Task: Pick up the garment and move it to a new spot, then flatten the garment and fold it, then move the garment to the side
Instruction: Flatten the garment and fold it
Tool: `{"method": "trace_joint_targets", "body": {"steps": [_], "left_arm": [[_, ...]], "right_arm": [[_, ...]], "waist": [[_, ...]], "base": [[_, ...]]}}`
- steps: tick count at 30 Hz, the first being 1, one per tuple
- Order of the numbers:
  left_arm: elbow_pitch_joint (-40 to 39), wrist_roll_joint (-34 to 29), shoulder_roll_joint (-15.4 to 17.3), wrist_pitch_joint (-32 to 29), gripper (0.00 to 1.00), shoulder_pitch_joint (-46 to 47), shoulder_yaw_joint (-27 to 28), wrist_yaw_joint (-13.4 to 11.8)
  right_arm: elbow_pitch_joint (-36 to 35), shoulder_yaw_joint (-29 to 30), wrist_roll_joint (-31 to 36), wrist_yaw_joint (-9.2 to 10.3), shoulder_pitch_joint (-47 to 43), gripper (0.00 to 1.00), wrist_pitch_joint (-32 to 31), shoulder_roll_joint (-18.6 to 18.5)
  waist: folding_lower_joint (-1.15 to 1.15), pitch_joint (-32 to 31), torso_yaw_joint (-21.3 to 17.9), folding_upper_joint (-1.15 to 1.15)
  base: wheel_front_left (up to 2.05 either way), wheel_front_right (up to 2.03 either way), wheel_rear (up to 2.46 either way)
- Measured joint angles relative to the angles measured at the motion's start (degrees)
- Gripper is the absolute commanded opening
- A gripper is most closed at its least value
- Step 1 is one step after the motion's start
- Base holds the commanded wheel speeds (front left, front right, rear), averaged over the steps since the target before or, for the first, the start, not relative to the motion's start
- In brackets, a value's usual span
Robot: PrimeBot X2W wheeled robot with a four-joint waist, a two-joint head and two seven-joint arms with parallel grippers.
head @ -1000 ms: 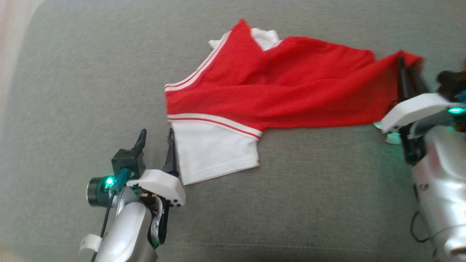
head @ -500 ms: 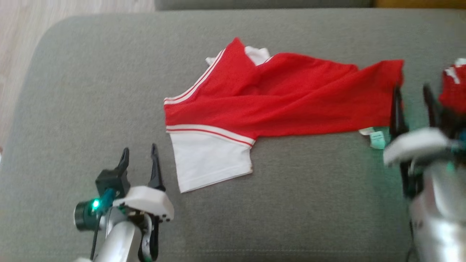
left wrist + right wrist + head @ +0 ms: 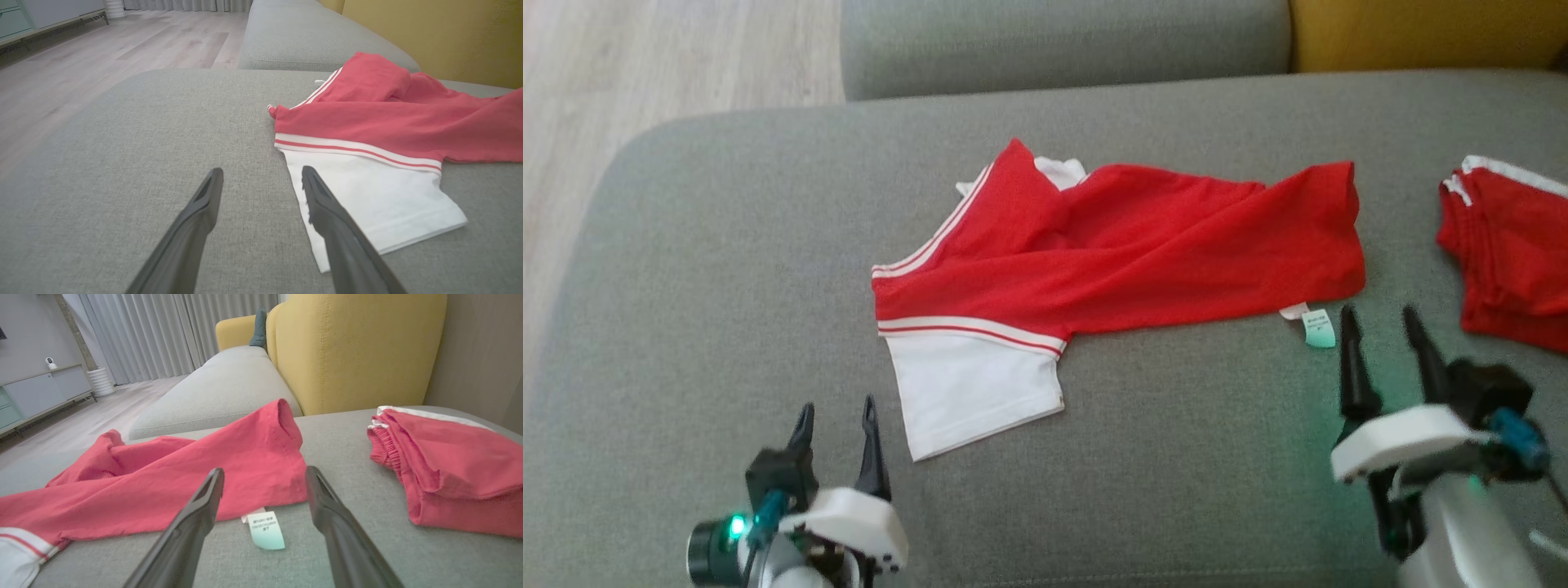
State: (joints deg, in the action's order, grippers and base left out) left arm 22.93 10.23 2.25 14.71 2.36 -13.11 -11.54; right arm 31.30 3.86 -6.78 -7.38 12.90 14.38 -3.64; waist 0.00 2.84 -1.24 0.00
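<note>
The garment [image 3: 1111,253] is a red shirt with white-striped trim and a white sleeve [image 3: 367,196], lying loosely folded across the grey sofa cushion [image 3: 727,269]. Its care label [image 3: 265,531] sticks out at the near right hem. My left gripper [image 3: 837,408] is open, just left of and below the white sleeve, touching nothing. My right gripper [image 3: 1380,318] is open too, a short way in front of the garment's right end [image 3: 261,465], with the label between its fingertips' line and the hem.
A second red piece of clothing with a white band [image 3: 1503,245] lies folded at the cushion's right. A yellow backrest [image 3: 351,347] rises behind. Another grey cushion [image 3: 1062,41] adjoins at the back. Wooden floor [image 3: 645,65] lies past the rounded left edge.
My right gripper has let go of the garment's right end and drawn back toward me, open. The left gripper has pulled back from the white sleeve. The camera has tilted, bringing in more sofa.
</note>
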Motion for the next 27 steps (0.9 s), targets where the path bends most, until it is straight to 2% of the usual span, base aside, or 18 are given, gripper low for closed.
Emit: {"method": "trace_joint_targets", "body": {"steps": [8,14,19,27], "left_arm": [[-0.07,0.00,0.07,0.00,1.00,-2.35,0.21,0.55],[0.37,0.89,0.19,-0.01,1.00,-2.18,-1.63,2.74],[3.08,5.65,0.19,-0.01,1.00,-0.93,-5.49,4.54],[8.40,14.08,0.15,-0.01,1.00,3.57,-8.94,4.90]], "right_arm": [[0.30,-1.97,-1.37,0.00,-2.17,1.00,0.00,0.70],[0.38,-2.86,-1.80,0.00,-1.91,1.00,0.00,0.71],[0.35,-3.41,-2.25,0.00,-0.91,1.00,0.00,0.74],[0.15,-2.92,-2.23,0.00,2.16,1.00,0.00,0.67]], "waist": [[0.00,-1.98,0.05,0.00],[0.00,-1.01,-0.01,0.00],[0.00,1.34,-0.36,0.00],[0.00,5.14,-1.52,0.00]], "base": [[0.00,0.00,0.00],[0.00,0.00,0.00],[0.00,0.00,0.00],[0.00,0.00,0.00]]}}
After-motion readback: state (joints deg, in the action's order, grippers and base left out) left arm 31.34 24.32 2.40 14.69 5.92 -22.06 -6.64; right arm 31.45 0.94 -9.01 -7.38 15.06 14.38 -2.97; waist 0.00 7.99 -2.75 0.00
